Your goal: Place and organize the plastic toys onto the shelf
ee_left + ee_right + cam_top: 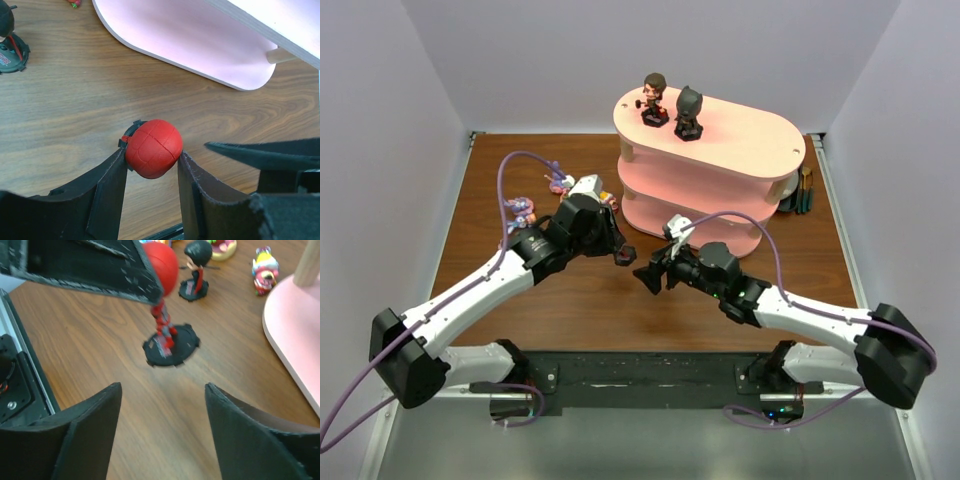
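We see a brown wooden table [520, 300] from above, with a three-tier oval shelf [750, 150] standing toward its far right corner. At the left end of the shelf's pale top board stands a brown-haired figurine [654, 98], with a black-masked figurine [689, 111] just beside it.

Near the middle of the table, just in front of the shelf's left end, the left gripper [152, 156] is clamped on the round red head of the red-masked figurine [167, 342]. Its black base hangs in the air, clear of the wood. The right gripper [161, 390] faces it from the right, jaws spread apart with nothing between them.

A black-haired figurine [196, 267] stands on the table beyond. Two purple long-eared creatures [520, 212] lie toward the far left corner. Some dark pens [803, 190] rest at the far right edge, beside the shelf.
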Available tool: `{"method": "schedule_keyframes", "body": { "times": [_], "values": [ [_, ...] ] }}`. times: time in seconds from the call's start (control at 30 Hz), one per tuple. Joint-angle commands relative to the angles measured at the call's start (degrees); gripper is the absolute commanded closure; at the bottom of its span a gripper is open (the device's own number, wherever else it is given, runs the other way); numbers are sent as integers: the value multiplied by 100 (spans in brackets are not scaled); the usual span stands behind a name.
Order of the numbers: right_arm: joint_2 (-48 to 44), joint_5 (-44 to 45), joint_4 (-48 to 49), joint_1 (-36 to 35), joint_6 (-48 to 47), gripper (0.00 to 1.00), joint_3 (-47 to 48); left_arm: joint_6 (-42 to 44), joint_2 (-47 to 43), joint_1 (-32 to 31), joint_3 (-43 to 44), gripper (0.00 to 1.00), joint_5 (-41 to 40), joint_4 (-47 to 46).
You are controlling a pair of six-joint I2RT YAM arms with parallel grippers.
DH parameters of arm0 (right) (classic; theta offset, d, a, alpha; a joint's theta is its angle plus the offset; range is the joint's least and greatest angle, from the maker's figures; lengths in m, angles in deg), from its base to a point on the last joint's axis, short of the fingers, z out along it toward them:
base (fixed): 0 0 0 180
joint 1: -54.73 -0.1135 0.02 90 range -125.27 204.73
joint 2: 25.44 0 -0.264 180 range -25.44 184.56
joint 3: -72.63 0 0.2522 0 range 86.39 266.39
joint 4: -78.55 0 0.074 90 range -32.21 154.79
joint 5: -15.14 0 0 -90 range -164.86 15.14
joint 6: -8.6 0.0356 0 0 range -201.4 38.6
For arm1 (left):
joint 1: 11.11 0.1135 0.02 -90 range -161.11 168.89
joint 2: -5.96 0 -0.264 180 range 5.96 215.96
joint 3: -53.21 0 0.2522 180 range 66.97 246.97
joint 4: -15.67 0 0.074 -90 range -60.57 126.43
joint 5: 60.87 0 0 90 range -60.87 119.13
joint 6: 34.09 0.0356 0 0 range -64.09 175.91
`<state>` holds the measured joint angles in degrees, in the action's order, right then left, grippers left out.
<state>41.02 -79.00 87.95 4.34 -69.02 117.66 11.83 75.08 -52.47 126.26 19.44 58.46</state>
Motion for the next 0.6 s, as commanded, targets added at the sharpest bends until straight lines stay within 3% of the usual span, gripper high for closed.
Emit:
{"method": "schedule_keyframes", "body": {
  "times": [0.0,0.03,0.13,0.57],
  "values": [
    [236,247,996,-129,-236,34,345,-128,31,-65,338,98,-191,-56],
    [280,247,1050,-138,-245,41,345,-128,40,-65,355,98,-182,-56],
    [350,230,1208,-155,-271,46,354,-154,66,-91,373,98,-156,-56],
    [913,80,1569,-182,-280,57,599,-216,93,-196,452,98,-121,-30]
  ]
}}
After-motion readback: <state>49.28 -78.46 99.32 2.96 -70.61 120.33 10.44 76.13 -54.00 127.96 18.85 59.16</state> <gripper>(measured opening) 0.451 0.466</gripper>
